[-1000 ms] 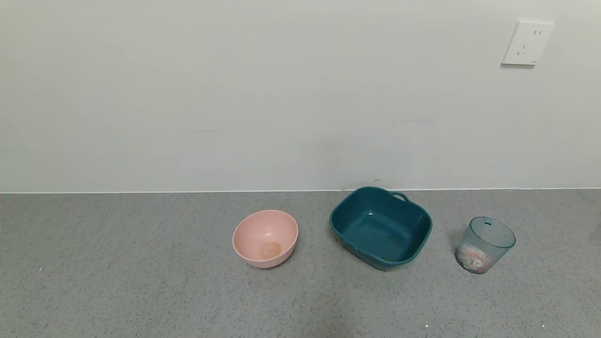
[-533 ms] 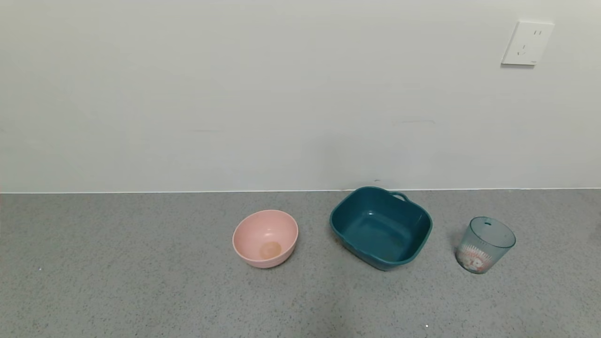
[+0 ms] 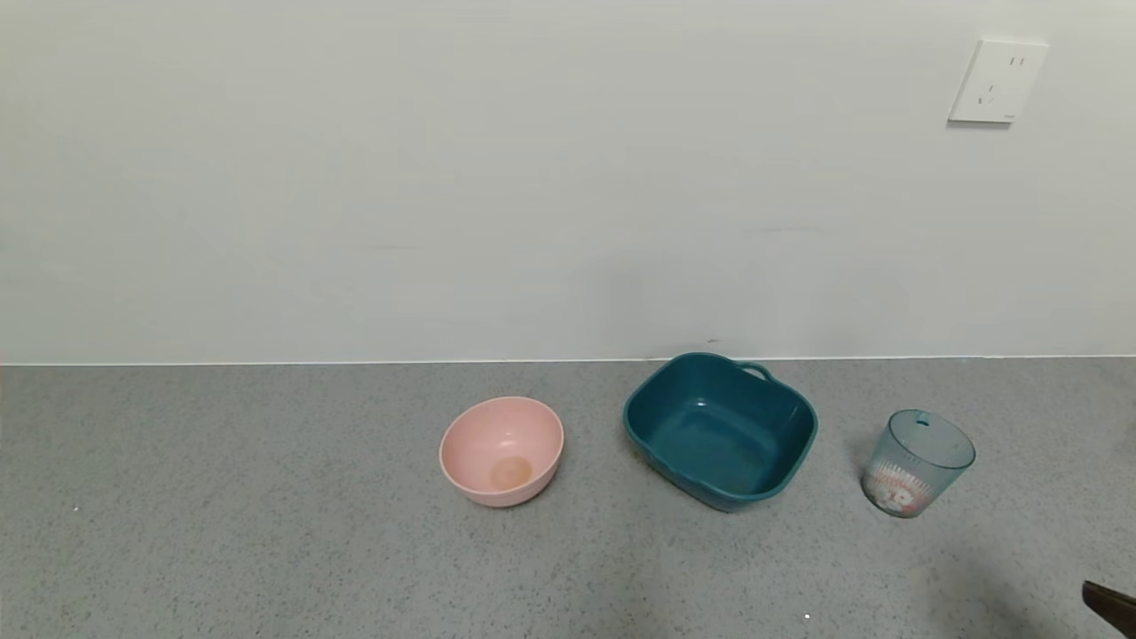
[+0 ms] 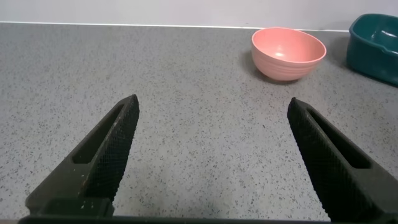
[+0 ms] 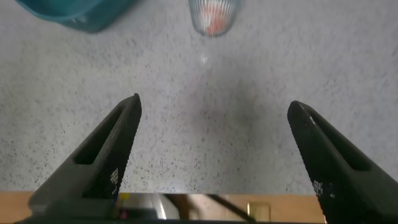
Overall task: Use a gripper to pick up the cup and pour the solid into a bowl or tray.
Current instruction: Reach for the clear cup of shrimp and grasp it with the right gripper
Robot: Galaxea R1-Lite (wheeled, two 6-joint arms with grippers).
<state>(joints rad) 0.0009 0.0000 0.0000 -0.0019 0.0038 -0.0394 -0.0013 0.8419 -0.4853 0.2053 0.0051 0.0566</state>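
Three vessels stand in a row on the grey desk (image 3: 266,532), and the dark teal tub (image 3: 720,429) serves as the marker for the rest. To its right, apart from it, the ribbed cup (image 3: 917,462) stands upright with white and orange-red pieces (image 3: 896,494) lying in its bottom. To the tub's left, apart from it, sits a round pink bowl (image 3: 501,450). The right end effector (image 5: 211,158) hangs over bare desk, nearer the robot than the cup, fingers spread wide and holding nothing. The left end effector (image 4: 211,158) is high over the desk, well to the left of the tub and pink bowl, likewise spread wide and holding nothing.
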